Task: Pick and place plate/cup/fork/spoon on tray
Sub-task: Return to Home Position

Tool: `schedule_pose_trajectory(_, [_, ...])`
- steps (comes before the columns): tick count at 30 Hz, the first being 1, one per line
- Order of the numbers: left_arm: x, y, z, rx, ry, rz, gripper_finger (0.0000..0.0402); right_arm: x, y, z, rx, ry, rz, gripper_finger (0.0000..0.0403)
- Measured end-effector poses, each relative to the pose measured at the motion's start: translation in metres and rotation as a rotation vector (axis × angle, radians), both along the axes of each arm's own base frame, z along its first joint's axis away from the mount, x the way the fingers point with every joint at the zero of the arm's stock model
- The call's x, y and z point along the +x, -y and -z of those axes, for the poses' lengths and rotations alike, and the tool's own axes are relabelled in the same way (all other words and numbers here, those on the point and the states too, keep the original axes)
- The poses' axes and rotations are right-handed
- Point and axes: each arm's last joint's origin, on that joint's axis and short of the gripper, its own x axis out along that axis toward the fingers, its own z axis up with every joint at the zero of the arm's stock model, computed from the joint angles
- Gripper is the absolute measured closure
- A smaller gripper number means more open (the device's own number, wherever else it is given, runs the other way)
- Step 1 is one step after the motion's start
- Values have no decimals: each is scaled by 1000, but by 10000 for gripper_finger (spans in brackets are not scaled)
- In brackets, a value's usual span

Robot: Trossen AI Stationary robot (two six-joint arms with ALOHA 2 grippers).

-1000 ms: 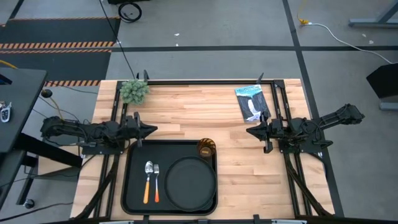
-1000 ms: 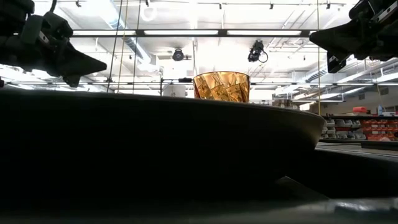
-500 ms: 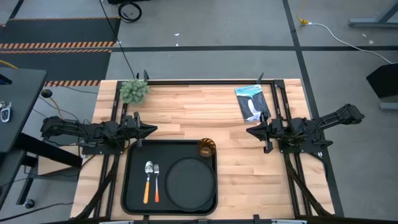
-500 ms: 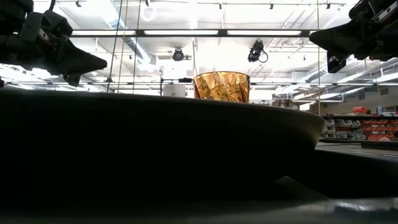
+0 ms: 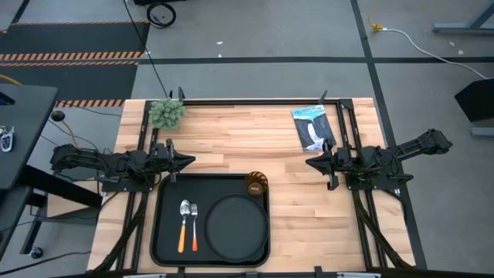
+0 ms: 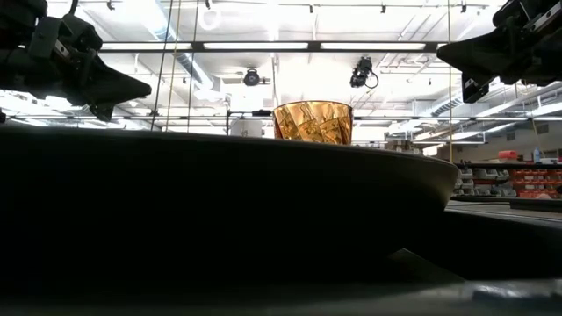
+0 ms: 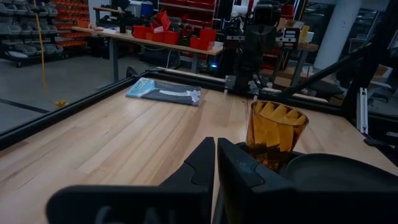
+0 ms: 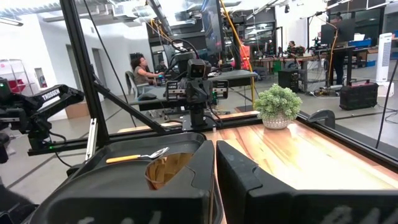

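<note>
The black rectangular tray [image 5: 166, 224] lies at the table's near edge. On it are the round black plate [image 5: 235, 220], the amber cup [image 5: 256, 184] at its far right corner, and the spoon [image 5: 184, 224] and the fork [image 5: 194, 224] side by side at its left. My left gripper [image 5: 190, 161] is shut and empty, above the table just beyond the tray's far left corner. My right gripper [image 5: 310, 163] is shut and empty, at the table's right. The cup also shows in the low view [image 6: 313, 121] and the left wrist view [image 7: 273, 132].
A small green plant [image 5: 167, 113] stands at the far left corner. A grey-and-white packet [image 5: 312, 127] lies at the far right. Bare wood lies between the two grippers and to the tray's right. A person sits in the room behind, in the right wrist view [image 8: 138, 66].
</note>
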Motion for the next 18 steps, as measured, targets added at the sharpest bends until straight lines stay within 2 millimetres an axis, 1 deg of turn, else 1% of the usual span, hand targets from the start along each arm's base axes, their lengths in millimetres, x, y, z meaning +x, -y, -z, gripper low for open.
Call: schedule_pose_trajectory(18, [0, 0, 0, 1, 0, 0, 377, 0, 0, 0, 0, 1, 0, 380])
